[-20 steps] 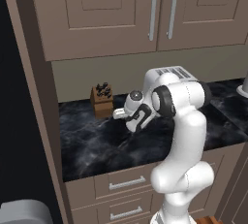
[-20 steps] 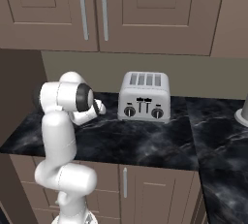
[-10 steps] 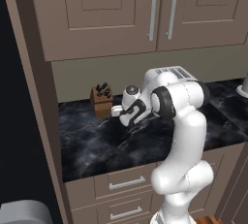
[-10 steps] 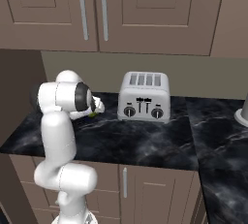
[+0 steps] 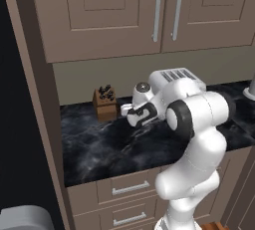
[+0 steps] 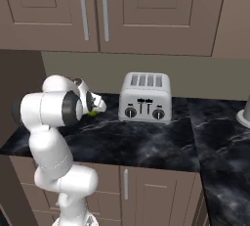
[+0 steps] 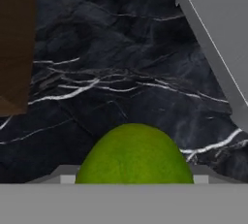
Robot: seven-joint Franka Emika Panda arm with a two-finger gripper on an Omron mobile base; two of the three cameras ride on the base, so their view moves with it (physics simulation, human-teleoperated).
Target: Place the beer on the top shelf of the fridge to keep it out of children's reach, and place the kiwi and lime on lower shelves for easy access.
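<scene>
A simulated kitchen corner is shown, with one white robot arm raised over a black marble counter (image 5: 104,149).

One lime (image 7: 134,155) is seen, a smooth yellow-green ball. In the hand view it sits at the very bottom centre, close against the camera and between the fingertips; the grey fingertips themselves are just visible at either side of it. In the right base view a small patch of the lime (image 6: 92,113) is glimpsed just beneath the gripper (image 6: 97,106), above the counter left of the toaster. Being round, the lime has no long axis that can be made out, and no end or stem is visible to give it a direction.

The gripper (image 5: 130,114) is held above the counter in the left base view, between the knife block and the toaster. Its jaws appear to be closed around the lime, pinching it, though the contact itself is hidden.

One silver toaster (image 6: 145,98) with four slots and two front knobs is counted, standing at the back of the counter. One brown knife block (image 5: 105,103) stands left of the gripper, near the tall taupe side panel. Two long cupboard handles (image 6: 93,11) are seen side by side on the upper cupboards. Two drawer pulls (image 5: 129,188) are seen below the counter.
</scene>
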